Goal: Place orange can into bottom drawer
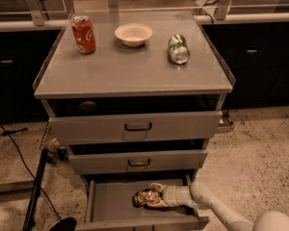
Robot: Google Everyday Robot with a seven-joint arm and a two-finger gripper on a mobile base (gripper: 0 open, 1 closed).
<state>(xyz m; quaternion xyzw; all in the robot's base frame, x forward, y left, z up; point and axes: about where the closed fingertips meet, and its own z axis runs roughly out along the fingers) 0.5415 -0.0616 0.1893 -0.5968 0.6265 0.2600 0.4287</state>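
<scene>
The tool [157, 197] reached into the open bottom drawer [105, 209] from the right, clamped on the orange can [143, 198]. The can was held sideways, low over the drawer floor, likely so that it would not drop far on release.

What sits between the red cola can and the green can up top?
A white bowl, camera view. The gripper holds the orange can in the bottom drawer.
</scene>
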